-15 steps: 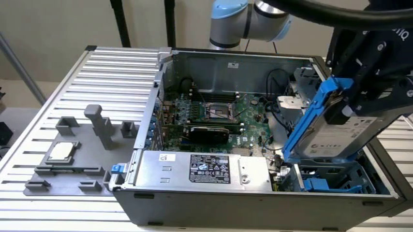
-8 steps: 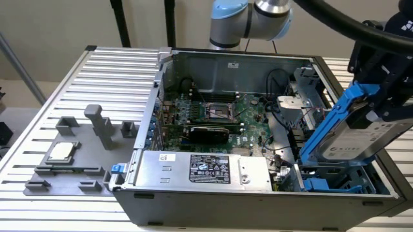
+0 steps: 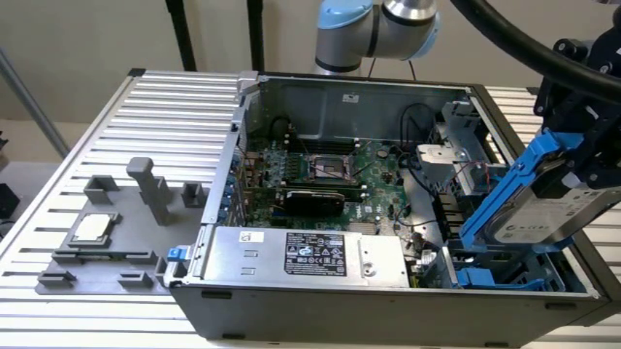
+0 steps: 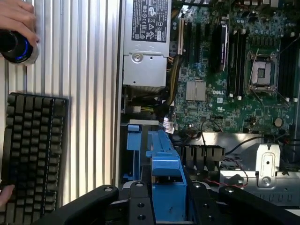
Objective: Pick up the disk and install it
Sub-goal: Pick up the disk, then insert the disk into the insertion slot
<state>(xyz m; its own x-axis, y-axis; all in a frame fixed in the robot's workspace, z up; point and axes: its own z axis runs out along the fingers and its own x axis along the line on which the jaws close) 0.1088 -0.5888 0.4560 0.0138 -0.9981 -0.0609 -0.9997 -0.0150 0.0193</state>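
Slatted metal table under the open computer case, side panel off for reach from above. Clamped in the gripper, the disk, hanging tilted just above the case's corner at the exterior view's right, seemingly to aim its blue rails toward the blue cage below.

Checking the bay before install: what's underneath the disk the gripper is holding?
Below the tilted disk, held in the gripper, a blue plastic cage sits in a corner of the computer case. The disk covers part of the cage, so its inside can't be judged.
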